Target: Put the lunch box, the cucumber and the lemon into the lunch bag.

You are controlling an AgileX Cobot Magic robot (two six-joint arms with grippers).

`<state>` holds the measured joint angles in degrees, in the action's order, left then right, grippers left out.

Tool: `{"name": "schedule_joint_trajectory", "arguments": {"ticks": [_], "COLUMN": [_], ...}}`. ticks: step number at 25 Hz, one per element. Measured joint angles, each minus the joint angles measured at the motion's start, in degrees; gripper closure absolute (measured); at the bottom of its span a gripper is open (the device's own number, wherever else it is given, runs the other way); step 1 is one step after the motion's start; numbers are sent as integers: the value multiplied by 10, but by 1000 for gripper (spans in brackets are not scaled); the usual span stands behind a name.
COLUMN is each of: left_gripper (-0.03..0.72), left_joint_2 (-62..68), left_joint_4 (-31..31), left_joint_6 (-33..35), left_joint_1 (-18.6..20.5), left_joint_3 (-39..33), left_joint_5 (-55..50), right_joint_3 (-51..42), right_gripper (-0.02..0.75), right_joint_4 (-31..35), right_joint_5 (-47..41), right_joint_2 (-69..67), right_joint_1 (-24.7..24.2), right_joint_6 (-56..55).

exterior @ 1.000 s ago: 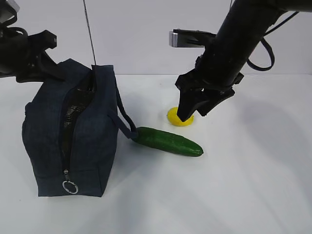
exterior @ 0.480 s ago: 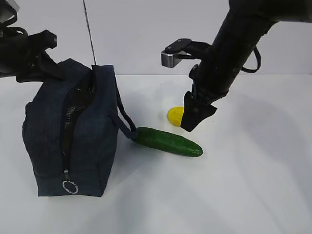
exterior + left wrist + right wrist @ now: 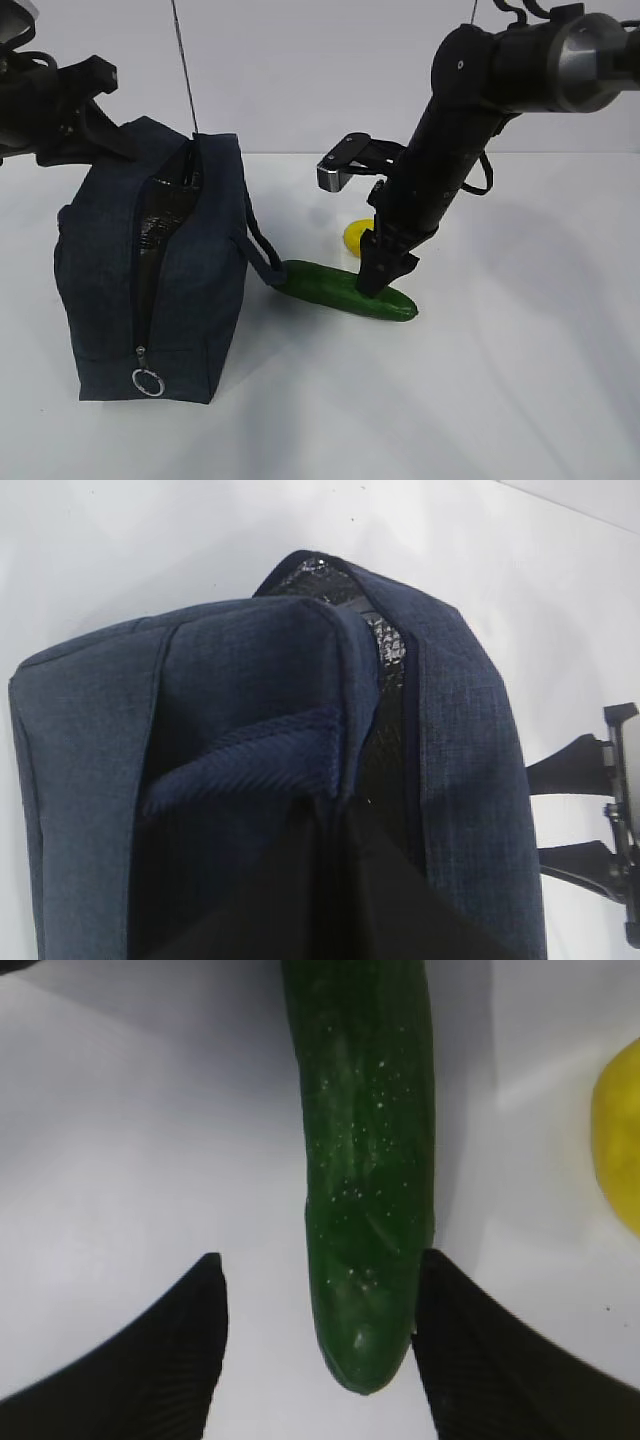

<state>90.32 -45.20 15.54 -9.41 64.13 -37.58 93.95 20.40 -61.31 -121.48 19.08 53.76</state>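
The navy lunch bag (image 3: 190, 290) stands at the left with its zipper open and silver lining showing. At the bag's top far edge my left gripper (image 3: 340, 820) is shut on the fabric beside the opening. On the table right of the bag lies the dark green cucumber (image 3: 330, 285). My right gripper (image 3: 378, 268) is open and lowered astride its right end, one finger on each side (image 3: 318, 1260). The right finger (image 3: 480, 1350) is close against the cucumber (image 3: 365, 1160). Just behind sits the yellow lemon (image 3: 354, 238), partly hidden by the arm. The lunch box is out of view.
A strap handle (image 3: 258, 245) hangs off the bag's right side and touches the cucumber's left tip. A silver ring pull (image 3: 146, 381) dangles at the zipper's near end. White table (image 3: 520, 380) stretches in front and to the right.
My right gripper left the lemon, turned, and came down to the left over the cucumber's right end. The bag's top has shifted slightly right in my left gripper's hold.
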Motion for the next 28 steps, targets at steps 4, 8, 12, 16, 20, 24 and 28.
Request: {"name": "schedule_joint_trajectory", "arguments": {"ticks": [4,8,12,16,20,24,28], "left_gripper": [680,680,680,680,680,680,680], "left_joint_2": [0,0,0,0,0,0,0], "left_joint_4": [-1,-2,-2,-2,-2,-2,-3], "left_joint_6": [0,0,0,0,0,0,0], "left_joint_1": [0,0,0,0,0,0,0], "left_joint_3": [0,0,0,0,0,0,0], "left_joint_5": [1,3,4,4,4,6,7], "right_joint_3": [0,0,0,0,0,0,0], "right_gripper": [269,269,269,269,269,269,270], "right_joint_4": [3,5,14,19,28,32,35], "right_joint_5": [21,33,35,37,37,39,44], "right_joint_2": [-11,-17,-32,-41,-49,-55,-56], "right_joint_1": [0,0,0,0,0,0,0], "right_joint_6": [20,37,44,47,51,51,51]}}
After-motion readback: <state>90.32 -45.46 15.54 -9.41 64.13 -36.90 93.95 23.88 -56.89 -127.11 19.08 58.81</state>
